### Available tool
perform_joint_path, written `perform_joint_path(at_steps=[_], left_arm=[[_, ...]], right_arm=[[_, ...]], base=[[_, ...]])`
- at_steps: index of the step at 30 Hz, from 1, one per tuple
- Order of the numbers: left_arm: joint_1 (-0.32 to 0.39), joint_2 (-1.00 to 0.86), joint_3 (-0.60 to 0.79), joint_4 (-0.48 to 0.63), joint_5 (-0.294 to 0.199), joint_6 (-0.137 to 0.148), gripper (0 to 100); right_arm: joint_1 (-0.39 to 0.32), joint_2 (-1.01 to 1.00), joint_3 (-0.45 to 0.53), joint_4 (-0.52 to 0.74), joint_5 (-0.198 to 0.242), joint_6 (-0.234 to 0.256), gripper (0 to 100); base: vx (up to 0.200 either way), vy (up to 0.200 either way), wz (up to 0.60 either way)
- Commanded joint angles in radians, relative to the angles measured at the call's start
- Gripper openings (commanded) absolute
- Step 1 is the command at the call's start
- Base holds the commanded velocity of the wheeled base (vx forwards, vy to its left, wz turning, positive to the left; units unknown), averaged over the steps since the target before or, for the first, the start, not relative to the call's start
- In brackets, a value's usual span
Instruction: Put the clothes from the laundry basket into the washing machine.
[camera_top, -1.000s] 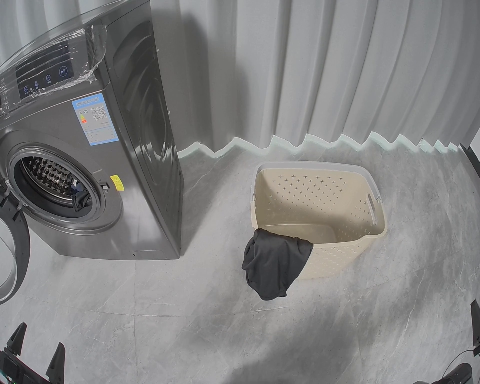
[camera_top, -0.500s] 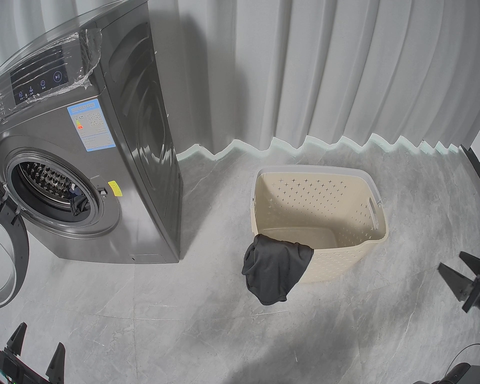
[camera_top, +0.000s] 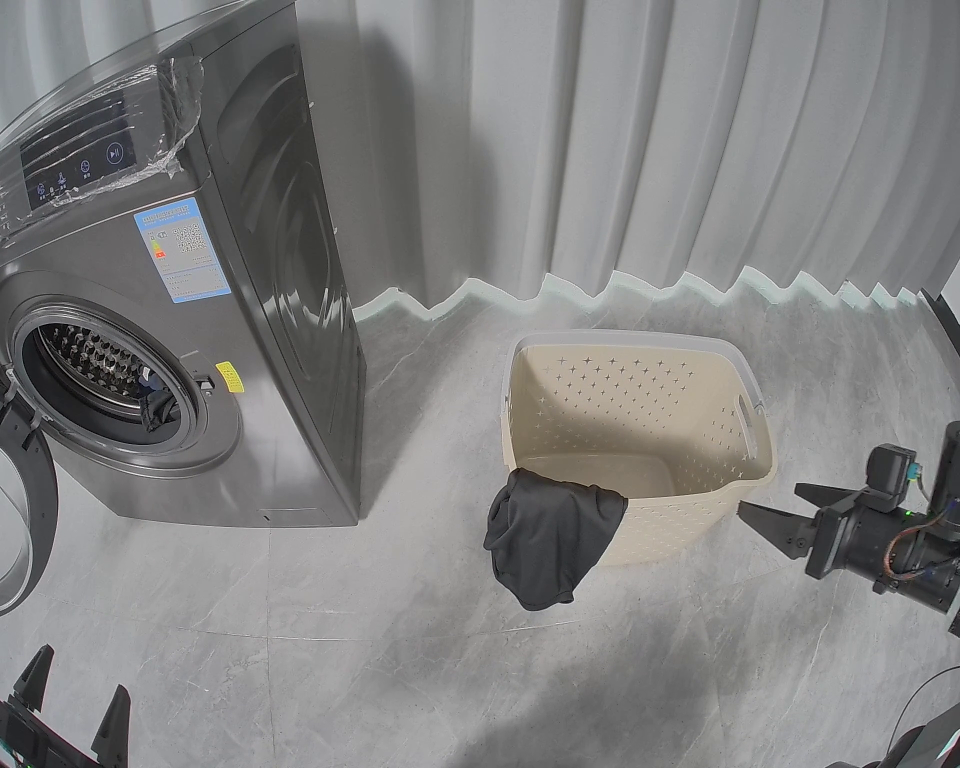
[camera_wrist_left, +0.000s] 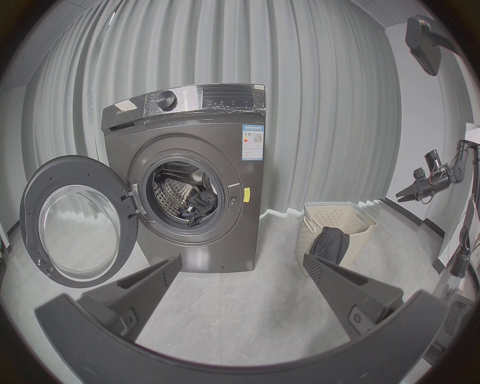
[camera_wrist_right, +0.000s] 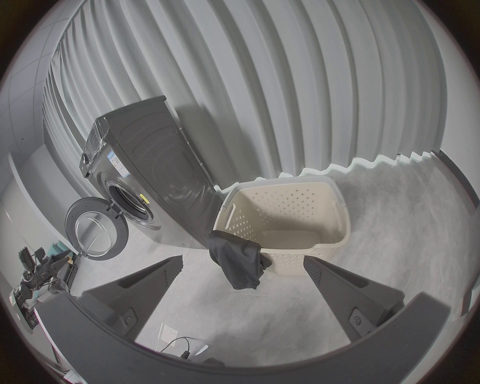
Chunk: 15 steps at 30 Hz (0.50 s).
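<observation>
Your right gripper (camera_top: 770, 500) has swung in from the right edge, jaws wide, and is now near the basket (camera_top: 640, 342). The dark garment (camera_top: 548, 535) still hangs over its near rim. Your left gripper (camera_top: 80, 680) stays low, wide open, near the washer (camera_top: 270, 300).

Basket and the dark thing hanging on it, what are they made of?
The basket looks like stiff cream plastic, matte, with punched star-shaped holes. The dark garment looks like soft, thin fabric: it droops in folds over the rim.
</observation>
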Motion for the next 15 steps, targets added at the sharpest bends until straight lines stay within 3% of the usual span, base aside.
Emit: perform_joint_path(at_steps=[1,9,15], left_arm=[[0.000,-0.013,0.016,0.000,0.000,-0.001,100],[0.000,-0.013,0.016,0.000,0.000,-0.001,100],[0.000,-0.013,0.016,0.000,0.000,-0.001,100]], right_arm=[[0.051,0.184,-0.014,-0.069,-0.024,0.004,100],[0.126,0.418,-0.079,-0.260,-0.087,0.004,100],[0.143,0.565,-0.142,-0.339,-0.092,-0.006,100]], base=[[0.000,0.000,0.00],[0.000,0.000,0.00],[0.000,0.000,0.00]])
